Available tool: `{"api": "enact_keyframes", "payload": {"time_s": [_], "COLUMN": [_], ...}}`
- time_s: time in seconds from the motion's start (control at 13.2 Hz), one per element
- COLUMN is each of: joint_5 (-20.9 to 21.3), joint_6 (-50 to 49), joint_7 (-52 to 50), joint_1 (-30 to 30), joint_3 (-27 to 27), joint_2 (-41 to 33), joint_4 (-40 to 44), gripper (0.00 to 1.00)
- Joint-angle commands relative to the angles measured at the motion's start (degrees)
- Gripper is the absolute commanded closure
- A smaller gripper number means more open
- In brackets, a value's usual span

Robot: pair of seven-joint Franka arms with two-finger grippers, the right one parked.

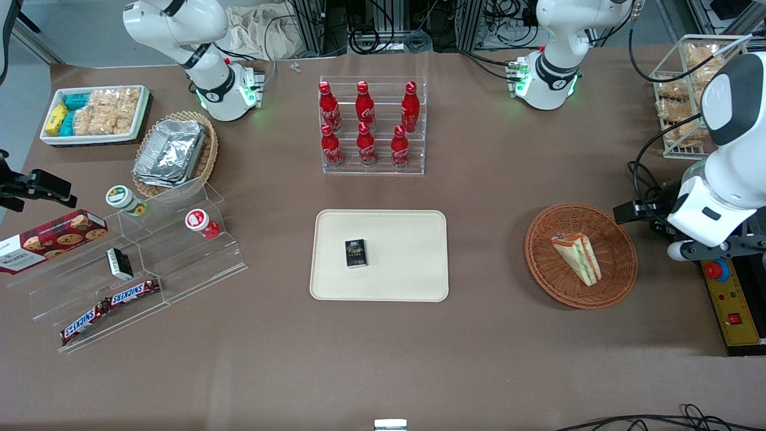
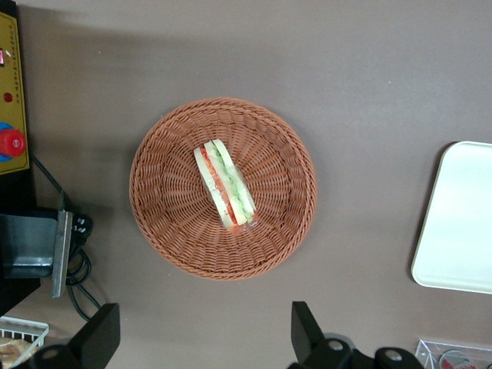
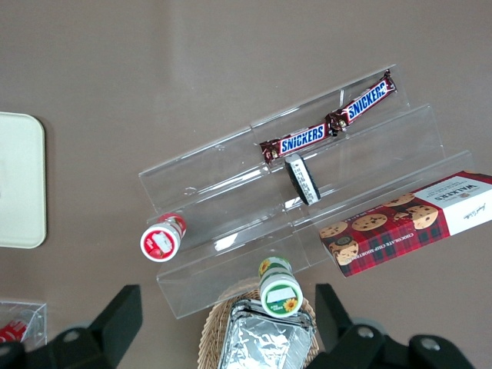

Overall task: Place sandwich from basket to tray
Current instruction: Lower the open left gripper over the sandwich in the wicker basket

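With my gripper (image 2: 204, 338) wide open, empty, high above the basket (image 2: 165, 231), I risk crushing the soft sandwich (image 2: 224, 183) by closing off-axis.

Left arm raised, wrist pointing down; gripper (image 2: 204, 338) fingers spread wide, holding nothing.

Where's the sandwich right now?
The sandwich lies in the basket, toward the working arm's end of the table, well apart from the tray. The open claw hangs above, clear of it.
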Motion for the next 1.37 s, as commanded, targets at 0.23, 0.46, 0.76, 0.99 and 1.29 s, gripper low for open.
{"api": "enact_keyframes", "payload": {"time_s": [0.23,0.46,0.76,0.99,1.29], "joint_5": [3.5,3.43,3.52,3.69,3.69], "joint_6": [-0.9,10.58,20.43,27.82,32.76], "joint_7": [-8.27,-18.63,-27.8,-30.53,-30.62], "joint_1": [-0.22,0.13,0.13,0.13,0.13], "joint_3": [-0.21,-0.03,0.05,2.06,2.34], "joint_2": [1.39,1.21,2.35,4.28,6.57], "joint_4": [-1.93,-10.8,-19.08,-24.18,-27.0], "gripper": [0.0,0.0,0.0,0.0,0.0]}}
